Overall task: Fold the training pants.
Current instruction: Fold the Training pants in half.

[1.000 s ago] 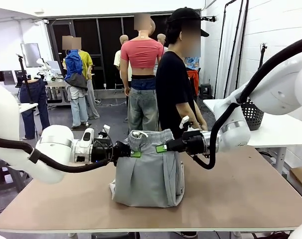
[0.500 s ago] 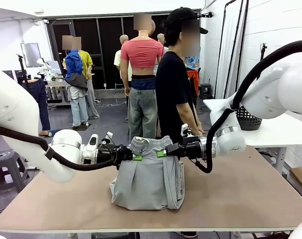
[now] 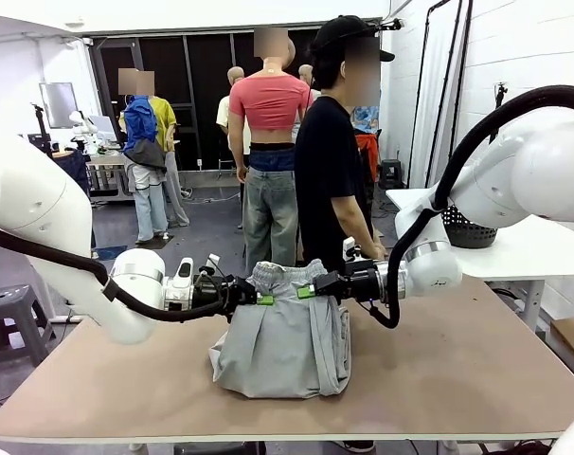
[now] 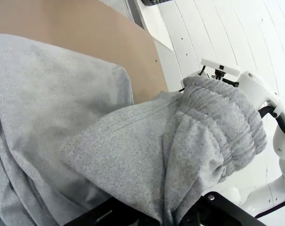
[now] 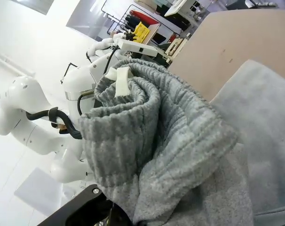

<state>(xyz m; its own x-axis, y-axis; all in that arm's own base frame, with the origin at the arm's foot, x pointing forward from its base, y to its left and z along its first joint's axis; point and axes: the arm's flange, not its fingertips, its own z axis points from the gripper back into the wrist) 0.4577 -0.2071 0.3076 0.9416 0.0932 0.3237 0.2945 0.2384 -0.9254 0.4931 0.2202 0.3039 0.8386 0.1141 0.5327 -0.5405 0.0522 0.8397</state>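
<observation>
The training pants (image 3: 282, 341) are light grey sweatpants bunched in the middle of the brown table (image 3: 457, 370), their gathered waistband (image 3: 285, 274) held up above the heap. My left gripper (image 3: 260, 300) is shut on the waistband's left end. My right gripper (image 3: 304, 292) is shut on its right end. The two grippers face each other, close together. In the left wrist view the gathered waistband (image 4: 227, 127) rises from between my fingers over the folded fabric (image 4: 48, 117). In the right wrist view the waistband (image 5: 133, 122) with a white drawstring end (image 5: 121, 77) bulges above my fingers.
A person in a black shirt and cap (image 3: 332, 171) stands at the far side of the table, right behind the pants. A black mesh basket (image 3: 472, 227) sits on a white table (image 3: 543, 251) to the right. Bare tabletop lies left and right of the pants.
Both grippers have moved lower and closer together with the waistband, which is now more bunched between them. The pants' heap on the table stays in place.
</observation>
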